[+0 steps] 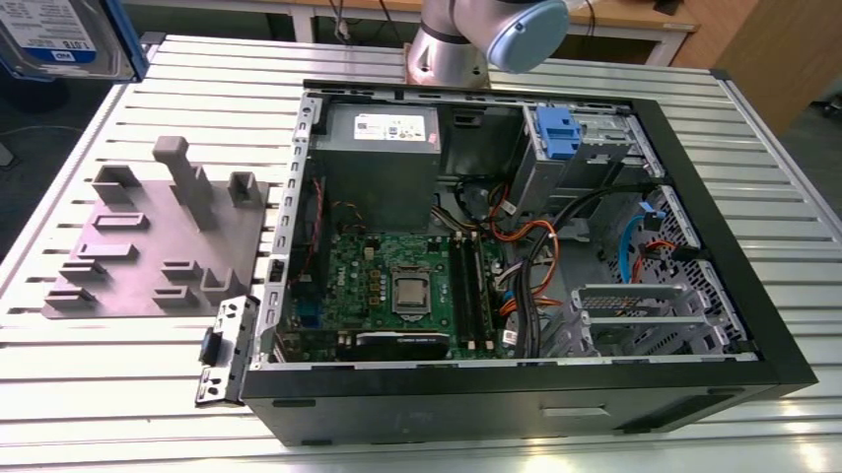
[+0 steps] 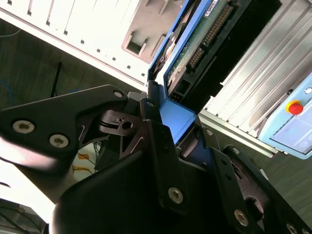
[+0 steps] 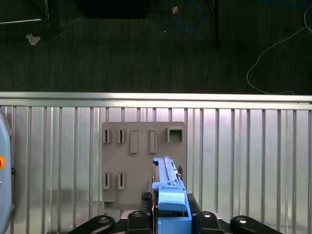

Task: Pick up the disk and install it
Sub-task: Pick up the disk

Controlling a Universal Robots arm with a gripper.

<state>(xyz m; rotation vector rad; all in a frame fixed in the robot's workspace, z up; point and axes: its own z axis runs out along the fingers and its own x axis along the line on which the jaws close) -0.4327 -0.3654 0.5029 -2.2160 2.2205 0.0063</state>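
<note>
My gripper (image 3: 170, 217) is shut on the disk (image 3: 168, 187), seen edge-on in the first wrist view with its blue side rail uppermost. The disk hangs above the grey moulded plate (image 3: 144, 158). In the second wrist view the black fingers (image 2: 156, 136) clamp the blue rail, and the disk (image 2: 195, 48) shows its green circuit-board side. In the exterior view the disk (image 1: 59, 34), with its white-and-blue label, is lifted high at the exterior view's far left, well above the plate (image 1: 158, 246).
An open black computer case (image 1: 736, 296) lies on the slatted metal table (image 1: 105, 394), with a motherboard, cables and a drive bay holding a blue clip (image 1: 559, 133). The arm's base (image 1: 460, 44) stands behind it. A pendant with a red button (image 2: 295, 107) lies nearby.
</note>
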